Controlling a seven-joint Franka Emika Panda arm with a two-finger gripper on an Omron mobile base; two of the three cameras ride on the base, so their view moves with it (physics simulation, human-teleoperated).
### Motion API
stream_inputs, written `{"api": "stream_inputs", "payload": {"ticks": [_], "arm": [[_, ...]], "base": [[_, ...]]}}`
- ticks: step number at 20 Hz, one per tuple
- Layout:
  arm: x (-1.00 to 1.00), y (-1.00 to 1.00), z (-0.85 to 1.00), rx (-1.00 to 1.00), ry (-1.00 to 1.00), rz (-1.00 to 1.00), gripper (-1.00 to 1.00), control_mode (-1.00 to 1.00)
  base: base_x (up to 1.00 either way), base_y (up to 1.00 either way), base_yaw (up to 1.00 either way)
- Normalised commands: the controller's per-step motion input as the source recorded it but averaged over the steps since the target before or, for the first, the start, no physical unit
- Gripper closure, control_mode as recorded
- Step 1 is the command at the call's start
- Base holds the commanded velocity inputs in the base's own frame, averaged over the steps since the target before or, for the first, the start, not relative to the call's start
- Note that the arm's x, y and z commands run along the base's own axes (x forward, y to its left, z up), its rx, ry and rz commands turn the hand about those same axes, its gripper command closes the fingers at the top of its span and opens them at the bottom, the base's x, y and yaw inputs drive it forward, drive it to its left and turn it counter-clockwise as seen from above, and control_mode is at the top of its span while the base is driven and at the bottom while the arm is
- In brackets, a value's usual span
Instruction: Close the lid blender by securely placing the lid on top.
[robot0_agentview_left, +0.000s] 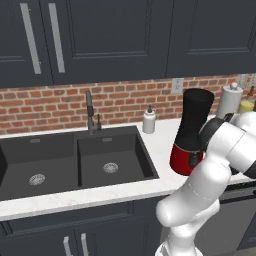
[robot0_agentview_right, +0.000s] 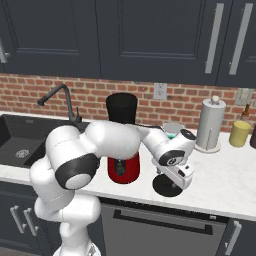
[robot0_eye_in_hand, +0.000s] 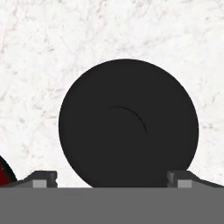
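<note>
The blender (robot0_agentview_left: 192, 127) is a tall black jar on a glossy red base, standing on the white counter right of the sink; its jar (robot0_agentview_right: 121, 107) rises behind my arm, with the rim uncovered. The lid (robot0_eye_in_hand: 128, 124), a flat black disc with a low knob in its centre, lies on the counter just right of the red base (robot0_agentview_right: 124, 170). My gripper (robot0_eye_in_hand: 112, 178) hangs open straight above the lid (robot0_agentview_right: 161, 188), a fingertip (robot0_eye_in_hand: 43, 177) on either side of the disc's near edge and nothing between them. The hand (robot0_agentview_right: 174, 172) points down at it.
A double black sink (robot0_agentview_left: 75, 160) with a dark faucet (robot0_agentview_left: 90, 112) lies left of the blender, with a white soap bottle (robot0_agentview_left: 149, 121) between them. A grey paper-towel cylinder (robot0_agentview_right: 209, 125) and a yellow bottle (robot0_agentview_right: 239, 133) stand at the back right. The counter's front edge (robot0_agentview_right: 210, 212) runs just below the lid.
</note>
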Motion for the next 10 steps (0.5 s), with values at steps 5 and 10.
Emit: {"api": "stream_inputs", "payload": {"ticks": [5,10], "arm": [[0.17,-0.02,-0.24,0.0,0.01,0.01,-1.0,-1.0],[0.15,-0.1,-0.17,0.0,0.0,0.02,-1.0,-1.0]], "base": [[0.0,0.0,0.0],[0.0,0.0,0.0]]}}
